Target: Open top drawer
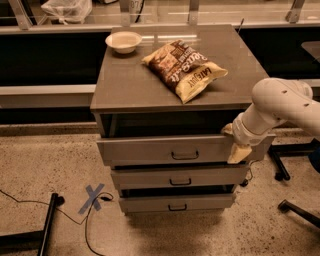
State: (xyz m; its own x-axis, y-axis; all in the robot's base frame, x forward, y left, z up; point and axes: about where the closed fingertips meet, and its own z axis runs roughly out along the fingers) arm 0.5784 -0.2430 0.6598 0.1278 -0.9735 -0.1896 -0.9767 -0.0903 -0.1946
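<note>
Speckled concrete floor lies nearest, in front of the cabinet (pixel 125 85), with a blue tape cross (pixel 94 197) and a thin black cable (pixel 30 202) off the cabinet's front left corner.

On the cabinet's face, the bottom drawer (pixel 150 204) and the middle drawer (pixel 150 177) sit low, each with a small black handle. Above them the top drawer (pixel 150 149) has the tallest front. It stands partly pulled out, with a dark gap between it and the cabinet's top, and its black bar handle (pixel 185 155) is centred and free.

The gripper (pixel 239 150) is at the right end of the top drawer's front, not at the handle. It is partly open, not clenched on that edge; whether it is closing cannot be told. The white arm (pixel 280 102) reaches in from the cabinet's right side.

On the cabinet's top, a chip bag (pixel 184 69) lies right of centre with its lower corner close to the front edge. A white bowl (pixel 123 41) sits at the back left corner. Behind the cabinet, a clear plastic bag (pixel 66 9) rests on a shelf.

Risks, as I judge them: a pull from the drawer's far right end could skew it in its runners and jam it. The gripper could also slip off the edge. A sharp tug might jolt the cabinet and tip the chip bag off the front into the opening.
</note>
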